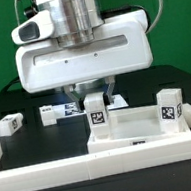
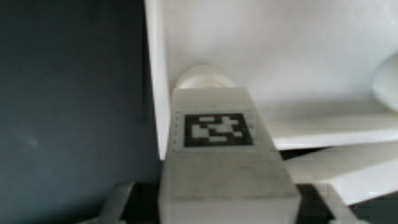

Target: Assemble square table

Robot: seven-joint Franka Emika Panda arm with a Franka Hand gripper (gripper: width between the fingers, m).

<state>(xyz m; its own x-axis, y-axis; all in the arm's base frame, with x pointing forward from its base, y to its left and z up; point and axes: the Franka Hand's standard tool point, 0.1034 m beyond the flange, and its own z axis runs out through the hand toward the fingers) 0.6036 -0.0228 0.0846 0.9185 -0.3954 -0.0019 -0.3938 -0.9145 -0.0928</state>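
Observation:
The white square tabletop (image 1: 140, 128) lies with its rimmed underside up, near the front wall. One white leg (image 1: 95, 115) stands upright at the tabletop's corner on the exterior view's left, with a tag facing the camera. My gripper (image 1: 92, 96) comes straight down over it and is shut on this leg's upper part. In the wrist view the leg (image 2: 217, 130) fills the space between my fingers (image 2: 121, 205), with the tabletop (image 2: 267, 70) behind it. A second leg (image 1: 170, 108) stands upright on the tabletop's right side. Two more legs (image 1: 9, 123) (image 1: 52, 113) lie on the black table.
A long white border wall (image 1: 96, 165) runs along the front and up the exterior view's right side, right against the tabletop. The arm's large white body (image 1: 80, 45) hangs over the middle and hides what is behind it.

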